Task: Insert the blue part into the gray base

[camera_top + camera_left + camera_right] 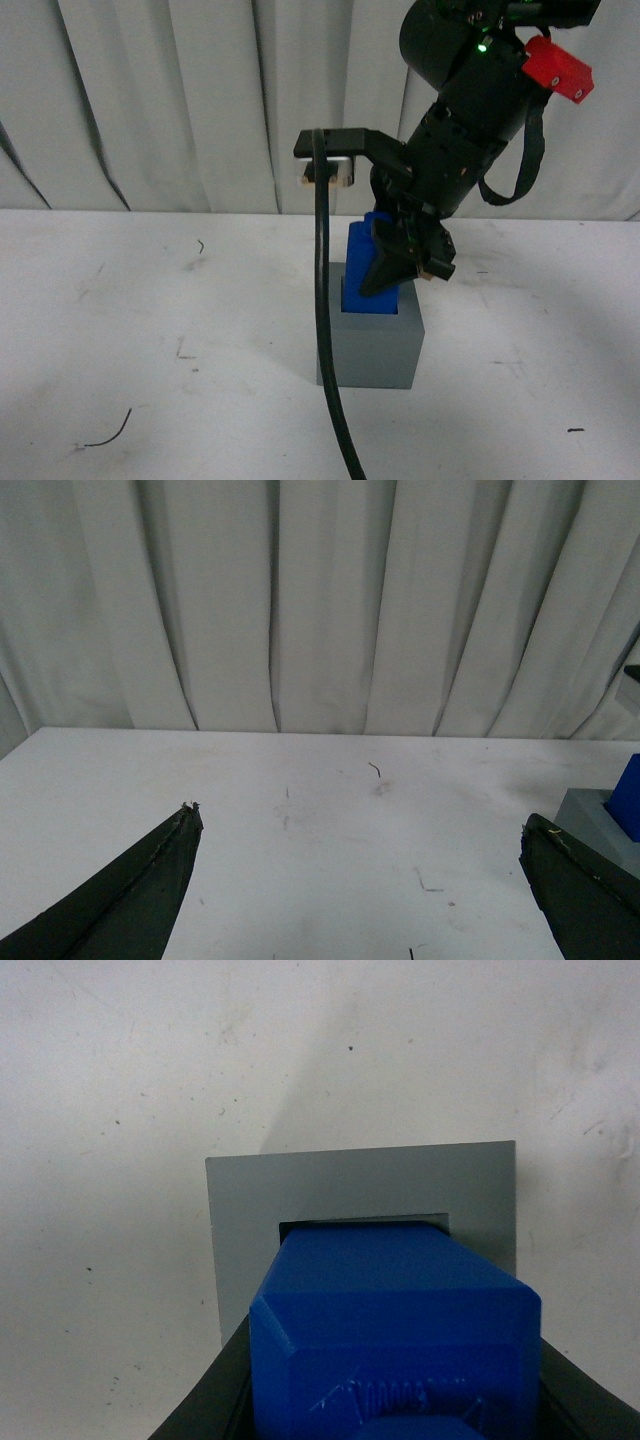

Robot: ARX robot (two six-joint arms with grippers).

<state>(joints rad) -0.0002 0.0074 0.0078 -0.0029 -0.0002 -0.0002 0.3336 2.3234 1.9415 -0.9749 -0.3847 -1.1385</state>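
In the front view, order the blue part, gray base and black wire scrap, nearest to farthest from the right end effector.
1. blue part, held in the right end effector.
2. gray base, just below it.
3. black wire scrap, far off toward the robot's left.

- The gray base point(375, 350) is a plain matte gray cube. It stands flat on its bottom face, with its square recess facing up.
- The blue part point(356, 268) is a bright blue rectangular block, taller than wide and narrower than the gray base, with bevelled top edges and a small round knob on top.
- It stands roughly upright over the middle of the gray base, with its lower end inside the recess and most of its height above the base's top face.
- In the right wrist view a thin dark gap shows between the blue part point(395, 1330) and one recess edge of the gray base point(360, 1185).
- The right gripper point(405, 278) clamps the blue part's upper half from two sides, above the gray base.
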